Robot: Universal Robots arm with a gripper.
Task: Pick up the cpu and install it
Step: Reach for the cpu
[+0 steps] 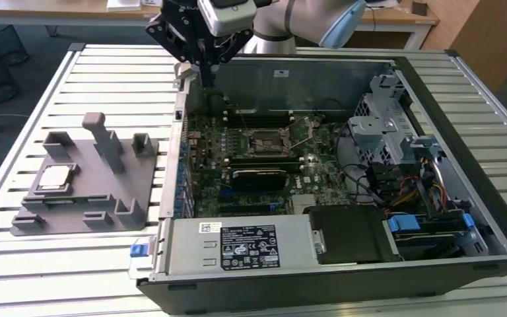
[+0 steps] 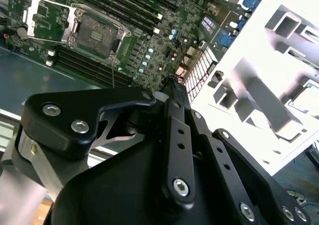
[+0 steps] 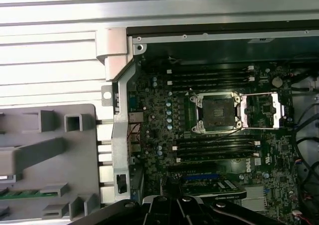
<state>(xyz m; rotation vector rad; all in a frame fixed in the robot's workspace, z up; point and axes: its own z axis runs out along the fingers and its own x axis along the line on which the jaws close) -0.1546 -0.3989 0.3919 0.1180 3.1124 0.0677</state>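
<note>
The cpu (image 1: 55, 177), a small square chip with a silver top, lies flat in a recess of the grey fixture block (image 1: 86, 198) at the exterior view's left, outside the computer case. My gripper (image 1: 208, 78) hangs above the case's far left corner, well away from the cpu, its fingers together and nothing between them. In both wrist views the dark linkage and the fingertips (image 2: 172, 83) point at the green motherboard (image 3: 164, 135). Its square socket (image 3: 218, 113) stands bare, with the metal load plate (image 3: 261, 110) swung open beside it.
The open black computer case (image 1: 342, 264) holds a power supply (image 1: 236, 246), drive cage (image 1: 377, 125) and cables (image 1: 395, 191). Tall posts (image 1: 103, 139) rise from the fixture, and a green memory stick (image 3: 25, 192) lies in it. Everything rests on a slatted metal table (image 1: 103, 72).
</note>
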